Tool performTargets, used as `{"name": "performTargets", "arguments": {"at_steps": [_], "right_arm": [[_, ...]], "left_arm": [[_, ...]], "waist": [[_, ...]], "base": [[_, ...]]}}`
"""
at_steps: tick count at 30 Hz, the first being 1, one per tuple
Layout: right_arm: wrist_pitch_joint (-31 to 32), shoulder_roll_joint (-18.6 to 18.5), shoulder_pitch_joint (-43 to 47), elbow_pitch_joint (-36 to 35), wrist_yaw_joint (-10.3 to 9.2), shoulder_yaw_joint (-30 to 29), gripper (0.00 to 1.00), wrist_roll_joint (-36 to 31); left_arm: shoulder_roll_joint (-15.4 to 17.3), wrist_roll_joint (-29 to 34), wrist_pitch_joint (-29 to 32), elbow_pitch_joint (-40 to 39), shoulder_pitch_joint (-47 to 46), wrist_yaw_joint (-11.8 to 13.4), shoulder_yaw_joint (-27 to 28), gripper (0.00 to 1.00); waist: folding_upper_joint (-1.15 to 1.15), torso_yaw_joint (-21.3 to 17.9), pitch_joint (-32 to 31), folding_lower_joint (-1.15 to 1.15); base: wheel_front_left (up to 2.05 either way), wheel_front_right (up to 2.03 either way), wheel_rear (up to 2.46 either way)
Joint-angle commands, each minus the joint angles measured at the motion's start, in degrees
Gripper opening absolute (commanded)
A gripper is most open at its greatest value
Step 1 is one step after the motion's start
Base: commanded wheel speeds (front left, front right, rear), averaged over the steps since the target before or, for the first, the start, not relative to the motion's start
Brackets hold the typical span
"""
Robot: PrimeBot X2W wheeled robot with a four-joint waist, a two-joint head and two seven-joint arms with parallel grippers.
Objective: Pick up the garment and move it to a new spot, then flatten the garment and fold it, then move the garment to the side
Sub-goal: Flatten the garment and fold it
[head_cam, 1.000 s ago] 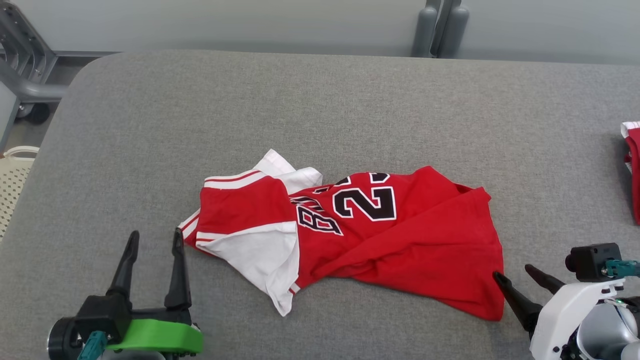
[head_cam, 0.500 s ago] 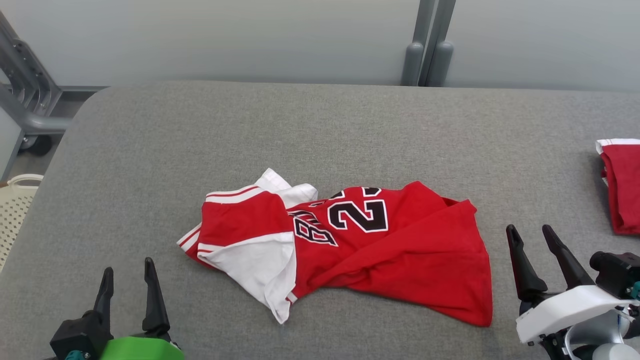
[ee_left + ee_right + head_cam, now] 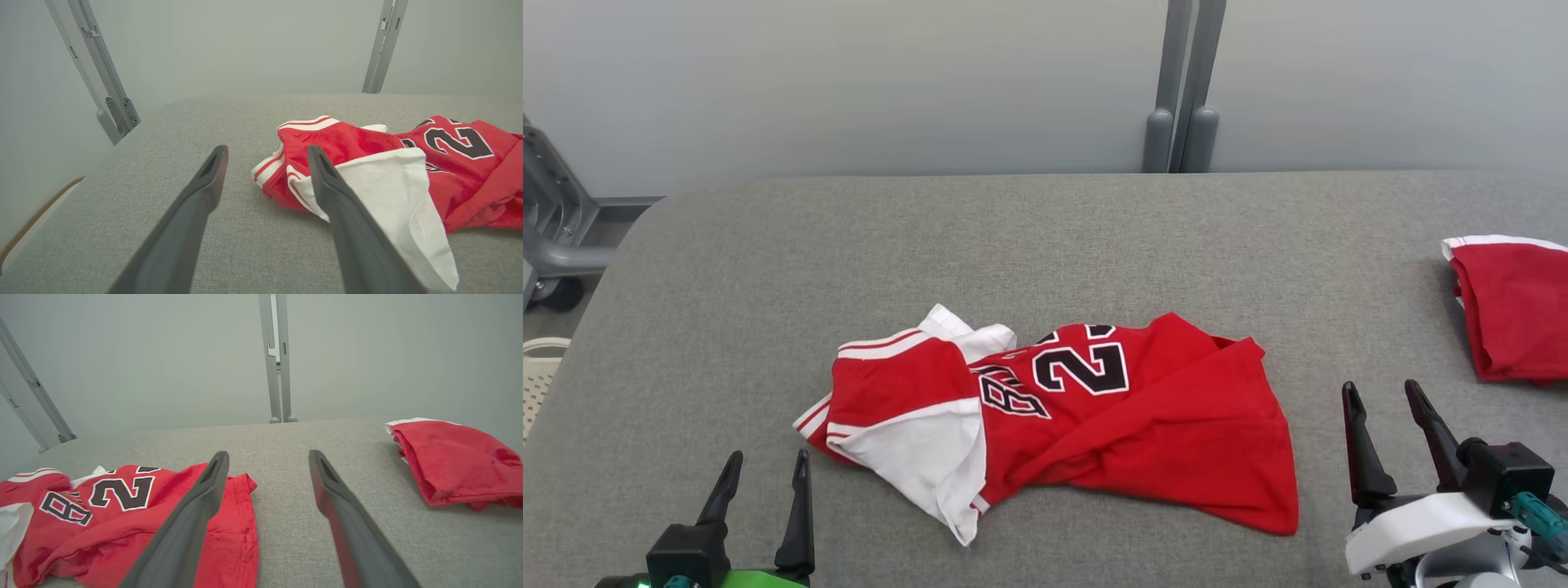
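Pointing up and away from the robot, the left gripper (image 3: 769, 454) sat low at the near left of the grey table (image 3: 1045, 237). Its two dark fingers were spread wide, and nothing was between them. The right gripper (image 3: 1380, 385) sat at the near right and pointed the same way. Its two fingers were also spread wide and held nothing. Neither gripper touched any cloth. The garment (image 3: 1094, 416) lay in the middle of the table, between the two grippers. It was a red and white sports shirt, all crumpled and partly folded over itself, with black numbers showing on top. Its white and red end lay near the left gripper, and its plain red end lay near the right gripper. By count there were two grippers, four fingers, and one table. There were two red pieces of clothing: the crumpled shirt and another red cloth (image 3: 1515, 310) lying by itself at the far right, well apart from the shirt. Two grey posts (image 3: 1180, 122) stood side by side behind the table. One pale basket (image 3: 535, 376) peeked in at the left edge.
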Motion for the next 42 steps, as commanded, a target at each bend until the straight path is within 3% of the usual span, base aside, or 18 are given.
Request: {"name": "performTargets", "arguments": {"at_steps": [1,10,33,42], "right_arm": [[-0.6,0.1,0.3,0.9,-0.01,-0.2,1.00,-0.7],[-0.3,0.3,0.0,3.5,-0.01,-0.5,1.00,-3.1],[0.2,0.4,-0.9,4.7,-0.01,0.6,1.00,-1.5],[8.4,0.4,-3.9,6.0,-0.01,1.6,1.00,-3.6]], "left_arm": [[0.6,0.2,-0.2,0.3,0.9,0.2,0.0,1.00],[1.1,-0.1,0.0,1.4,0.1,-0.3,-0.9,1.00],[1.0,-1.7,2.9,-0.3,0.8,-0.5,-3.6,1.00],[-0.1,-5.4,10.1,1.1,-4.5,-3.0,-8.9,1.00]], "waist": [[0.00,-0.7,-0.6,0.00],[0.00,-1.3,-1.4,0.00],[0.00,-1.4,-0.9,0.00],[0.00,-1.8,0.4,0.00]], "base": [[0.00,0.00,0.00],[0.00,0.00,0.00],[0.00,0.00,0.00],[0.00,0.00,0.00]]}}
